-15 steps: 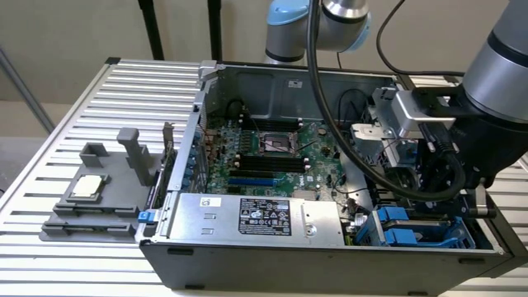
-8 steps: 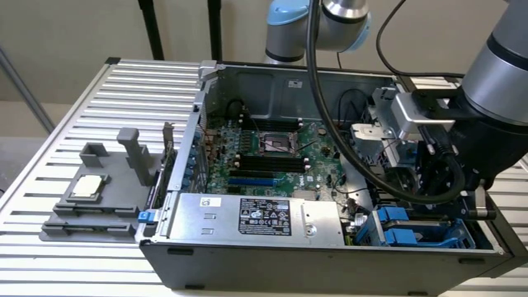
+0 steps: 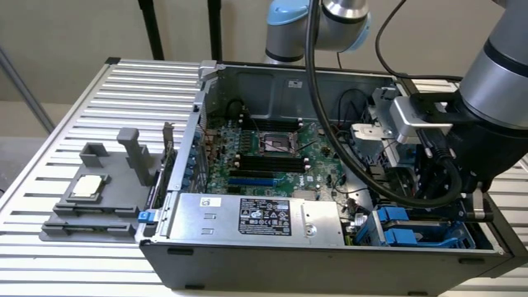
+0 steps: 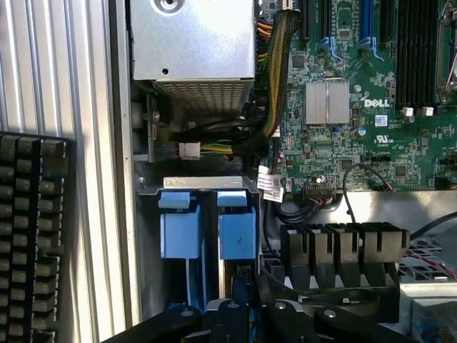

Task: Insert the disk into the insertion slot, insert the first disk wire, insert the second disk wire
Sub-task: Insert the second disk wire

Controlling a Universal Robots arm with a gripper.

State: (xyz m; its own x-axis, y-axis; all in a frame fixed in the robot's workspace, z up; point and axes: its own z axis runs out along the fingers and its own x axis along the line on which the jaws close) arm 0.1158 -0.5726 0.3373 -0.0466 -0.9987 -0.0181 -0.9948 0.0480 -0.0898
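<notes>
In the exterior view, my arm [image 3: 495, 111] hangs over the case's [image 3: 330, 247] corner beside the power supply [image 3: 256, 216], where the slot [image 3: 412, 232] shows blue tabs.

In the wrist view, the gripper [image 4: 239, 314] is pinched nearly shut just below 2 blue tabs [image 4: 235, 232] of the slot [image 4: 178, 232]; whether the disk sits inside I cannot tell. I judge the loose cables [image 4: 264, 128] nearby could snag the fingers.

Soft, even light fills the exterior view, with the pale wall [image 3: 74, 31] behind looking slightly hazy and the slatted table [image 3: 74, 111] bright at the left of the frame. The open computer case [image 3: 330, 250] holds deep shadow at the lower right (detail there sinks into black). In the wrist view, the metal slats [image 4: 57, 64] glare almost white at upper left, while the lower edge is dark.
</notes>
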